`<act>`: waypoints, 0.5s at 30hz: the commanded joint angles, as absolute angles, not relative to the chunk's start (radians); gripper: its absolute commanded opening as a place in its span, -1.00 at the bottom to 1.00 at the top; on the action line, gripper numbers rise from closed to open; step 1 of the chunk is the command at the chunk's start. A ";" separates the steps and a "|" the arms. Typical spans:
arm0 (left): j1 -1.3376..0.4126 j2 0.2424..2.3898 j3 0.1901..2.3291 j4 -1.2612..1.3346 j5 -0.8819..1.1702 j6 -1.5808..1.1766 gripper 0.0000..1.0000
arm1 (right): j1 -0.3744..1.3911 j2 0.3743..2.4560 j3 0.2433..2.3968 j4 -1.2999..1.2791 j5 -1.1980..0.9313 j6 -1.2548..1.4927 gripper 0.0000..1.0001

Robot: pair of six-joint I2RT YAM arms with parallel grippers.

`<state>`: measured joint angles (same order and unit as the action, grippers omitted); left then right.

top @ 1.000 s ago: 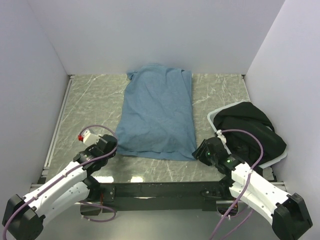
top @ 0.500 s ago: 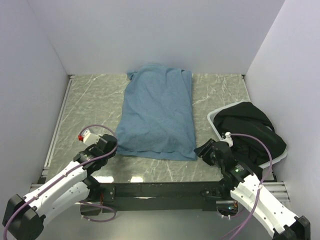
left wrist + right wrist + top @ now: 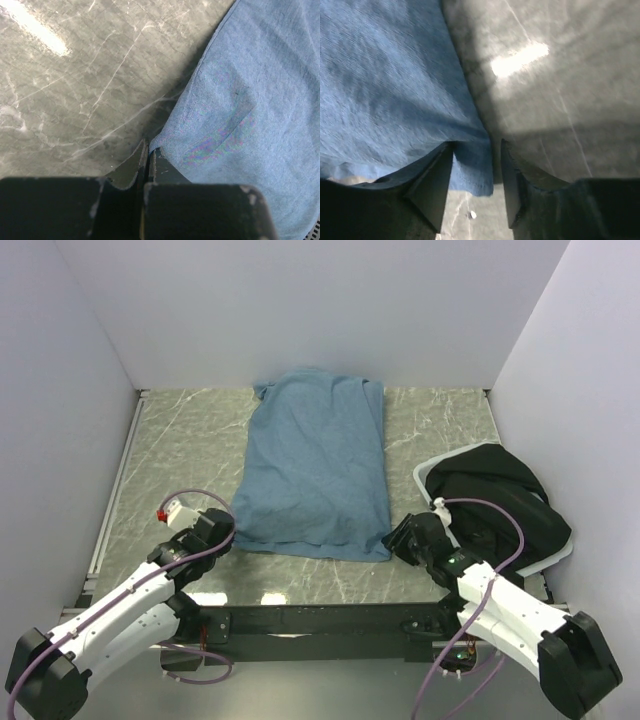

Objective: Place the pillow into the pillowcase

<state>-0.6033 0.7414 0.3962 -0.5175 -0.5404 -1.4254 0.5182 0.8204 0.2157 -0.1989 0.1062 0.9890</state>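
Top view: the pillowcase (image 3: 315, 465) lies at the centre of the marbled surface (image 3: 440, 420). Its long axis runs 12 to 6 o'clock, and its far end is close to the back wall. It looks slightly puffed rather than pressed flat, with soft creases along its length.

Left end effector (image 3: 224, 530): we find it at the 7 o'clock corner of the pillowcase, low over the surface. In the left wrist view the jaws are pressed together with no gap. Their tips sit right at the hem of that corner and the cloth touches them. We cannot tell whether any cloth is caught between the jaws.

Right end effector (image 3: 393, 540): it is at the 5 o'clock corner of the pillowcase. In the right wrist view the jaws stand about half apart, one on either side of the corner flap. The flap lies between them on the surface, and the jaws are not clamped on it.

Also in the right wrist view, a cream sliver (image 3: 342, 178) shows under the cloth's edge at 8 o'clock. We cannot tell what it is.

A black fabric bundle (image 3: 500, 500) fills a white bin (image 3: 422, 480) at 4 o'clock of the pillowcase. It sits just beside the right arm and apart from the blue cloth.
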 commanded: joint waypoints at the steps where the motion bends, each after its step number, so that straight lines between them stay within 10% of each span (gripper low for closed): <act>1: -0.597 0.735 0.385 -0.505 -0.546 -1.413 -0.99 | 0.522 0.871 0.166 -0.156 0.015 0.986 -0.20; 9: -0.597 0.732 0.417 -0.491 -0.538 -1.362 -0.99 | 0.528 0.838 0.215 -0.210 0.018 0.948 -1.00; 15: -0.597 0.712 0.507 -0.512 -0.552 -1.281 -0.99 | 0.526 0.717 0.366 -0.382 0.046 0.884 -1.00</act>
<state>-0.6025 0.7403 0.4061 -0.5072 -0.5346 -1.3567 0.5194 0.7975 0.2417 -0.2310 0.0620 0.9302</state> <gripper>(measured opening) 0.023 0.008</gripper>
